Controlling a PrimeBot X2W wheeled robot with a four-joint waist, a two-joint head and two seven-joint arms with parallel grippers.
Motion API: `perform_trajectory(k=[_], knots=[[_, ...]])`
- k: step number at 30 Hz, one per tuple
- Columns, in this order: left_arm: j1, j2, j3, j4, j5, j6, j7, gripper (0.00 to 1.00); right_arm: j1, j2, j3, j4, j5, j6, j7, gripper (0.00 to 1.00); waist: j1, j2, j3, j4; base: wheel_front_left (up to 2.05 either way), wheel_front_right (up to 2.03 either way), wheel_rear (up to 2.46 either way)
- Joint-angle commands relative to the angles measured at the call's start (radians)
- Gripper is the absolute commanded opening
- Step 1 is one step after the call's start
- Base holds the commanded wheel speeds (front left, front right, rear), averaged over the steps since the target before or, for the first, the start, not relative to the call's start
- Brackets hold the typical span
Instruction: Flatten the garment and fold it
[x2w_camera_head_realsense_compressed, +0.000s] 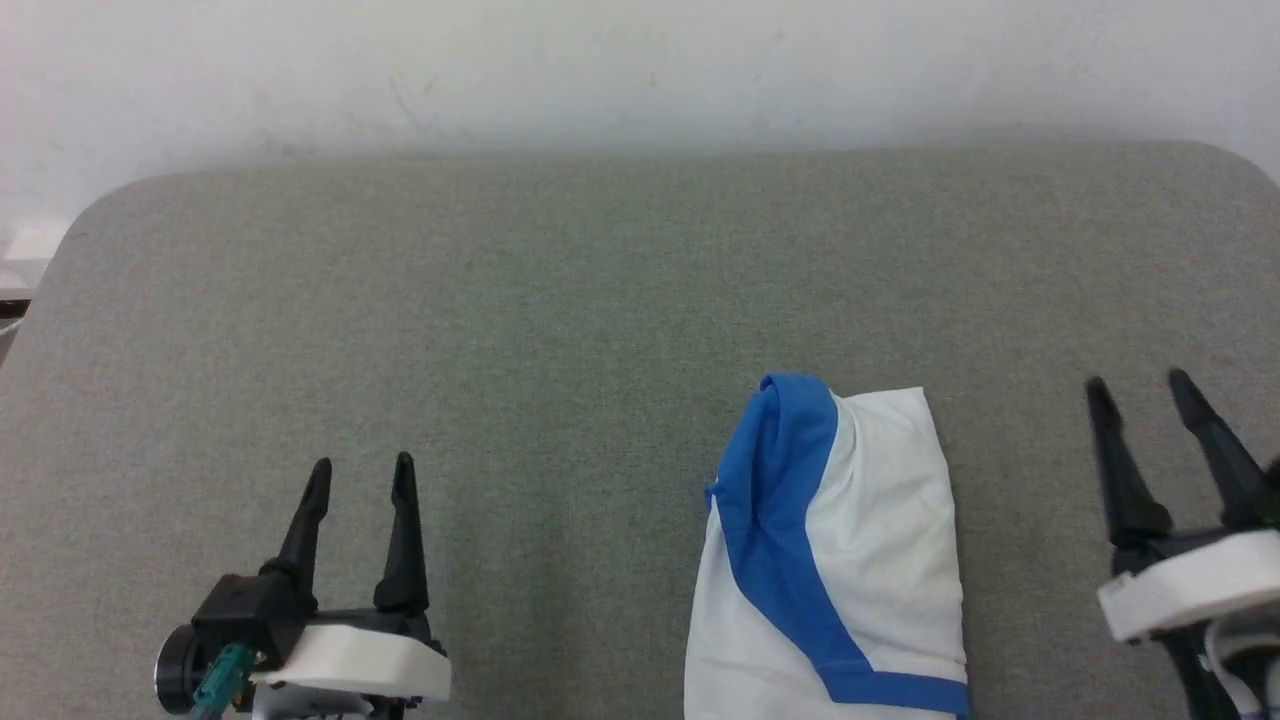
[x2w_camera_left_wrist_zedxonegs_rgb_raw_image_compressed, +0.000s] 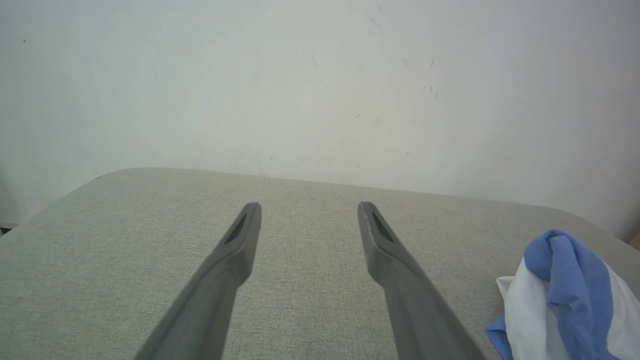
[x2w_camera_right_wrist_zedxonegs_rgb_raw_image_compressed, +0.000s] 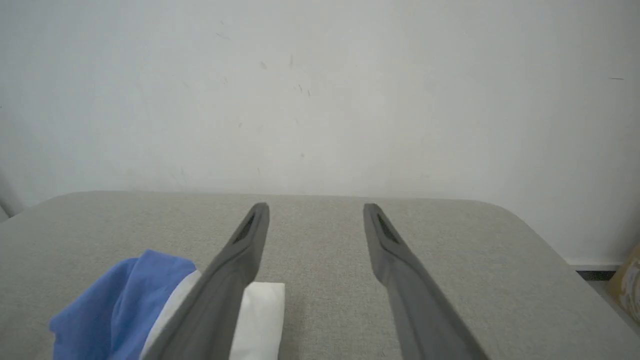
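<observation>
A grey cloth-covered desk (x2w_camera_head_realsense_compressed: 560, 330) stands against a white wall (x2w_camera_head_realsense_compressed: 640, 70). At its near left the left gripper (x2w_camera_head_realsense_compressed: 362, 460) hovers, jaws released and empty. Right of centre lies the garment (x2w_camera_head_realsense_compressed: 890, 540), folded into a compact white bundle with blue bands across it. To the right of it, the right gripper (x2w_camera_head_realsense_compressed: 1138, 380) has its jaws released too.

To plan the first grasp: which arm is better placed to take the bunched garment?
Right. The right gripper, fingers open, stands nearer the garment than the left gripper; likely a shorter reach.
</observation>
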Motion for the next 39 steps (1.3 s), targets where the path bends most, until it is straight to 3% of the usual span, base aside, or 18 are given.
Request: perform_trajectory(k=[1,5,9,15,22,26,34,35,37,39], knots=[[-0.001,-0.001,0.007,-0.007,-0.005,0.007,-0.005,1.0,0.022,0.005,-0.024,-0.01,-0.003,-0.001,0.003,1.0,0.0,0.0,0.002,0.001,0.0,0.0,0.0],[-0.002,-0.001,0.015,-0.017,-0.013,0.015,-0.005,1.0,0.075,0.008,-0.106,0.018,0.053,-0.001,0.074,1.0,0.0,0.0,0.01,0.005,0.0,0.0,0.0],[-0.006,-0.001,0.014,-0.033,-0.02,0.024,-0.005,1.0,0.091,-0.014,-0.132,0.086,0.17,-0.001,0.227,1.0,0.0,0.0,0.024,0.013,0.0,0.0,0.0],[-0.018,-0.001,0.001,-0.05,-0.023,0.033,-0.005,1.0,0.055,-0.076,-0.085,0.175,0.384,-0.001,0.486,1.0,0.0,0.0,0.051,0.045,0.0,0.0,0.0],[-0.034,-0.001,-0.025,-0.051,-0.039,0.039,-0.005,1.0,-0.003,-0.068,-0.018,0.208,0.569,-0.001,0.672,1.0,0.0,0.0,0.077,0.093,0.0,0.0,0.0],[-0.051,-0.001,-0.031,-0.041,-0.05,0.032,-0.005,1.0,-0.048,-0.067,0.026,0.239,0.601,-0.001,0.707,1.0,0.0,0.0,0.101,0.116,0.0,0.0,0.0],[-0.071,-0.001,-0.041,-0.027,-0.056,0.028,-0.005,1.0,-0.107,-0.051,0.098,0.415,0.593,-0.001,0.788,1.0,0.0,0.0,0.117,0.144,0.0,0.0,0.0],[-0.071,-0.001,-0.041,-0.025,-0.056,0.028,-0.005,1.0,-0.112,-0.047,0.107,0.425,0.596,-0.001,0.797,0.49,0.0,0.0,0.116,0.144,0.0,0.0,0.0],[-0.068,-0.001,-0.04,-0.022,-0.052,0.028,-0.005,1.0,-0.119,-0.041,0.12,0.437,0.603,-0.001,0.803,0.0,0.0,0.0,0.111,0.143,0.0,0.0,0.0],[-0.065,-0.001,-0.041,-0.02,-0.049,0.028,-0.005,1.0,-0.125,-0.036,0.132,0.441,0.617,-0.001,0.806,0.0,0.0,0.0,0.106,0.14,0.0,0.0,0.0]])
